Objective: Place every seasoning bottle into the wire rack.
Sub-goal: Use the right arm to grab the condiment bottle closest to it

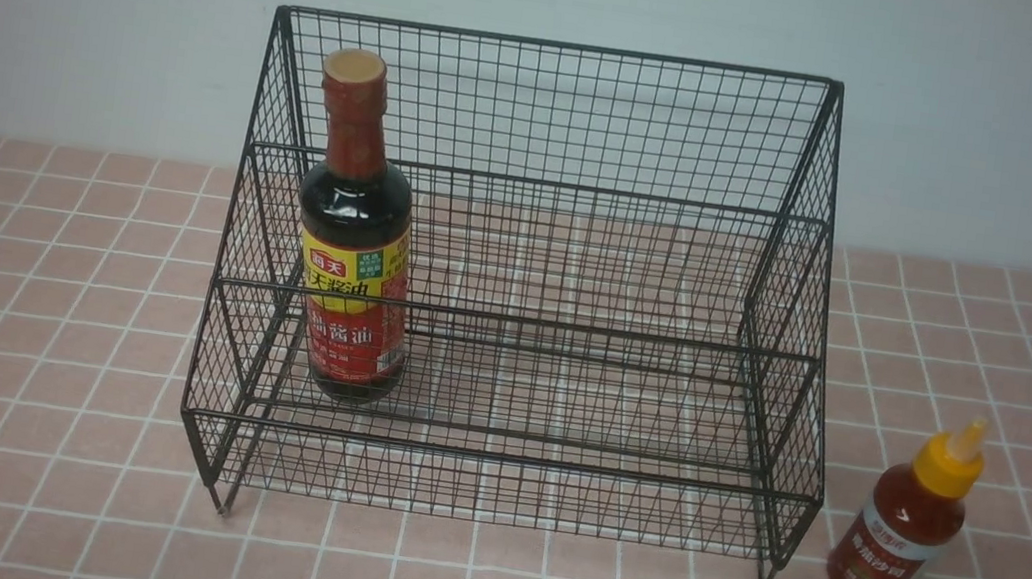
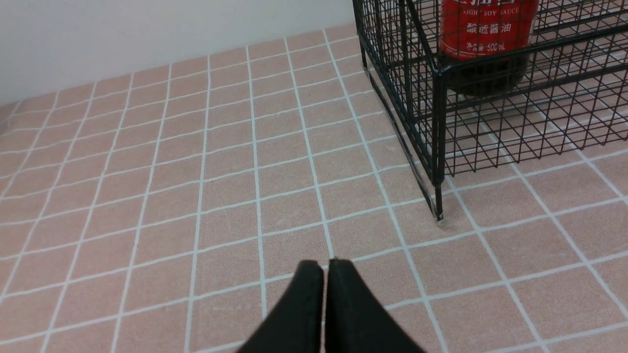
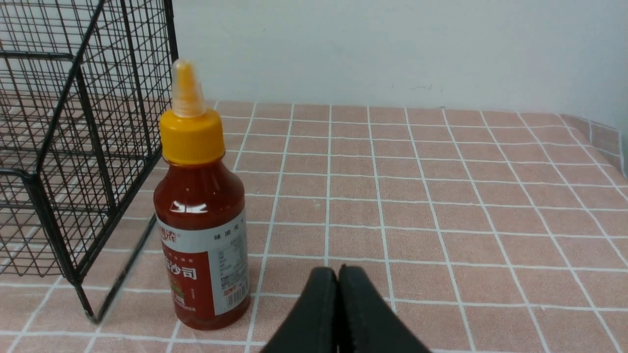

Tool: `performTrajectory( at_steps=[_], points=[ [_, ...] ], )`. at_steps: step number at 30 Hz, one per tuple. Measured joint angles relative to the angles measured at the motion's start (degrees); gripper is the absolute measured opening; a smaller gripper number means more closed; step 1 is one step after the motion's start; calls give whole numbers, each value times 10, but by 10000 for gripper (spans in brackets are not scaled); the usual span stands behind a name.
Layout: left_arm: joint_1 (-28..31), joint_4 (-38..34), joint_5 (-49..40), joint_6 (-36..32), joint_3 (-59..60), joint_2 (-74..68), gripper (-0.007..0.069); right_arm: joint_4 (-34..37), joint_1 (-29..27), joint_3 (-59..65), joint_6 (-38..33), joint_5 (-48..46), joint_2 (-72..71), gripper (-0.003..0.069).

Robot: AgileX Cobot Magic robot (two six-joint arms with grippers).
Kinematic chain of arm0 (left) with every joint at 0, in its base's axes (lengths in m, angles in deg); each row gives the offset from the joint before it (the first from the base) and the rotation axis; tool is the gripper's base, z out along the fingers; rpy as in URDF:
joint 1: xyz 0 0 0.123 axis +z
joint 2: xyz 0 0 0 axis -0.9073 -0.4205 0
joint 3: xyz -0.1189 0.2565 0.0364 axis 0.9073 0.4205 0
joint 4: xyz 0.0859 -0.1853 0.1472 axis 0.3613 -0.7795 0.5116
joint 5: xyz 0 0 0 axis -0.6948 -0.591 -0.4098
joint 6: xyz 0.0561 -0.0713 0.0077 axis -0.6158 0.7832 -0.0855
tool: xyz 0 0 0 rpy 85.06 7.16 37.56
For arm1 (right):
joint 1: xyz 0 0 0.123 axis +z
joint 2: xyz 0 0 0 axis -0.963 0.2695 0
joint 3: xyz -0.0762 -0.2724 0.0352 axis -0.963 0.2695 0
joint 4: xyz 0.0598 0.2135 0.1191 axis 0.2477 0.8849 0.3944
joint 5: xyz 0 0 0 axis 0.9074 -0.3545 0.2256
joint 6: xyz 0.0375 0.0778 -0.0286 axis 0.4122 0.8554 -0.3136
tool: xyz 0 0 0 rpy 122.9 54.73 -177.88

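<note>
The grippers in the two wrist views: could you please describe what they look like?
The left gripper and the right gripper look alike: each has two matte black fingers, broad at the base and narrowing to rounded tips. No cables, markings or labels show on them. The arms behind them cannot be made out in any view.
</note>
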State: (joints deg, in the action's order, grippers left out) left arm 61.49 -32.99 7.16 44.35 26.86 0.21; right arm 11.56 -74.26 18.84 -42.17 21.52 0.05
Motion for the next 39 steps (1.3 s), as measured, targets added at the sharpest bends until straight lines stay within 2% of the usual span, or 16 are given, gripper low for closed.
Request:
performTrajectory(
  at_steps=[8, 15, 17, 20, 30, 35, 39],
  points=[
    [0, 0, 0, 0, 0, 0, -7, -48, 0, 0, -4, 7, 0, -15],
    [0, -1, 0, 0, 0, 0, -7, 14, 0, 3, 58, 211, 0, -15],
    [0, -1, 0, 0, 0, 0, -7, 30, 0, 3, 111, 299, 0, -15],
    [0, -1, 0, 0, 0, 0, -7, 30, 0, 3, 138, 340, 0, -15],
    [0, -1, 0, 0, 0, 0, -7, 31, 0, -3, 151, 368, 23, -15],
    [0, -1, 0, 0, 0, 0, -7, 17, 0, -79, 153, 370, 114, -15],
    [0, -1, 0, 0, 0, 0, -7, -38, 6, -158, 178, 385, 248, -15]
  ],
)
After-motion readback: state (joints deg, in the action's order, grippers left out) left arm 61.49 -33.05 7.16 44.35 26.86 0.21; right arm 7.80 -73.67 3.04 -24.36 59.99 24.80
